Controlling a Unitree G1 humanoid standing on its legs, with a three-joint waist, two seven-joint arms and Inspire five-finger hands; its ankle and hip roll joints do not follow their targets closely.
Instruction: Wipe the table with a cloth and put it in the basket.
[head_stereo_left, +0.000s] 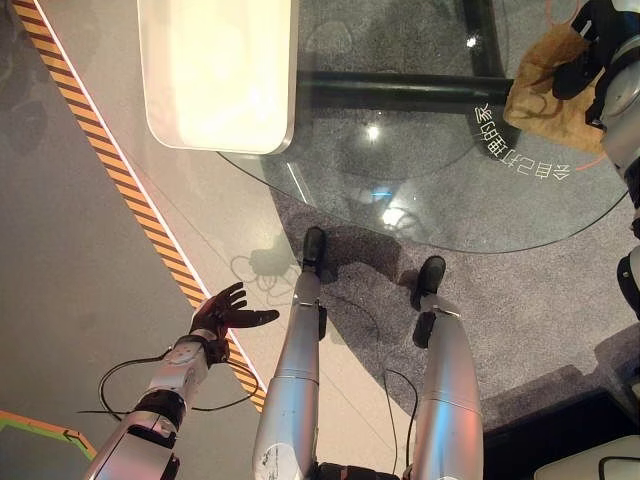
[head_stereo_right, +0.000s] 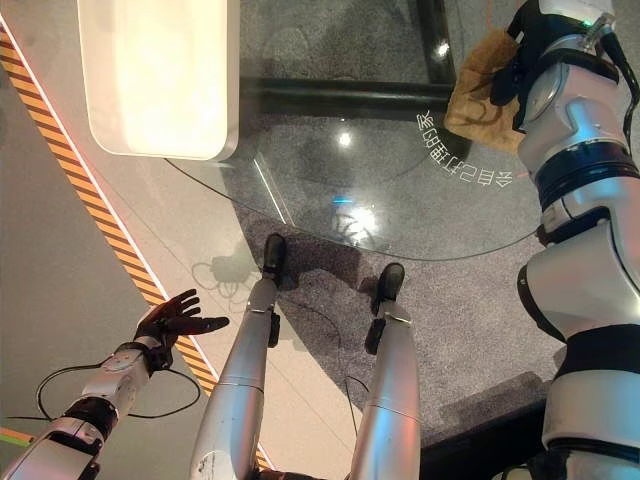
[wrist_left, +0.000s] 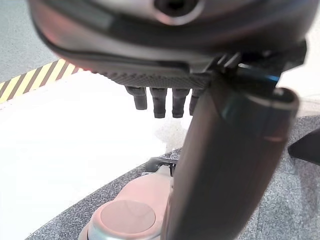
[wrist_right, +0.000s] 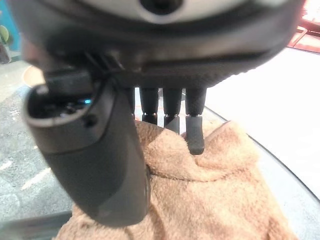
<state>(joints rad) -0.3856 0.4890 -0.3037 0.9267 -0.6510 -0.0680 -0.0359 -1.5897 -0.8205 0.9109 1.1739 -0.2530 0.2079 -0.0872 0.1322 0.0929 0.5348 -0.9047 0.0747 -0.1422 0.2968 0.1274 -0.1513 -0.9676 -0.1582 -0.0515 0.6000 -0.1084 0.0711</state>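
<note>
A tan terry cloth (head_stereo_left: 540, 105) lies bunched on the round glass table (head_stereo_left: 430, 190) near its far right rim. My right hand (head_stereo_left: 578, 68) rests on top of the cloth. In the right wrist view its fingers (wrist_right: 196, 135) reach down nearly straight onto the cloth (wrist_right: 210, 190), with the thumb held above the fabric; the hand is open. My left hand (head_stereo_left: 222, 315) hangs low at the lower left over the floor, away from the table, fingers (wrist_left: 160, 102) spread and open, holding nothing.
A white rounded-rectangle top (head_stereo_left: 215, 70) stands at the upper left, overlapping the glass table's edge. A yellow-black hazard stripe (head_stereo_left: 130, 190) runs diagonally across the floor on the left. A dark bar (head_stereo_left: 400, 92) shows beneath the glass.
</note>
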